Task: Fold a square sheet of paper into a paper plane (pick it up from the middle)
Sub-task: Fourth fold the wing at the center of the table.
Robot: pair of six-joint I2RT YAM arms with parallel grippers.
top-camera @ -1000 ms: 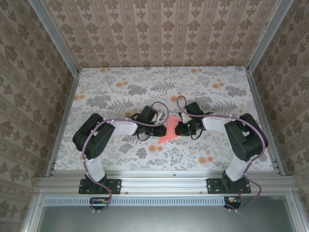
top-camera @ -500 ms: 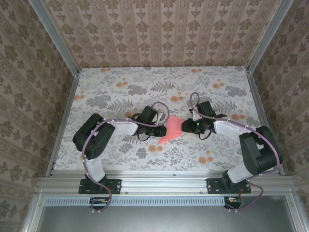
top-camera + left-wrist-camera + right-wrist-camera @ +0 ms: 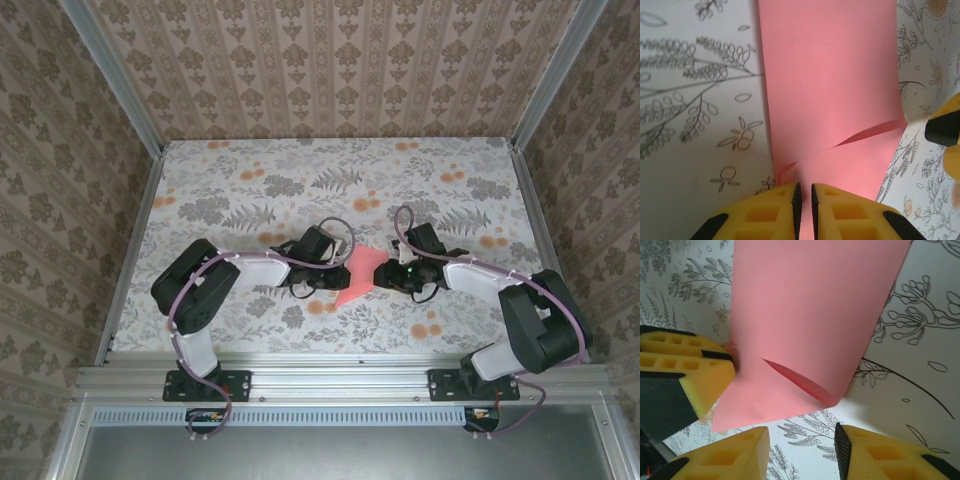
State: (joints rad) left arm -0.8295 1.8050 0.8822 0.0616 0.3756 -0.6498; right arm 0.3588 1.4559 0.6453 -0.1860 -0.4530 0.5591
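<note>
Left jaws: slightly open at the sheet of paper (image 3: 830,75), shifted rightward.
Right jaws: released, still beside its edge.

Left pincer (image 3: 336,274), at mid-frame, is slightly open at the paper (image 3: 830,75); right pincer (image 3: 801,450) faces it, fingers (image 3: 725,455) wide apart.

We log a white tablecloth (image 3: 250,180) printed with grey leaves and small orange flowers (image 3: 428,328); close up in the left wrist view, the leaf sprigs (image 3: 690,100) are line-drawn. Beige damask wallpaper (image 3: 330,60) covers three walls. Aluminium posts (image 3: 110,75) stand at the corners. A metal rail (image 3: 340,378) runs along the near edge, with a slotted strip (image 3: 330,415) below it.
</note>
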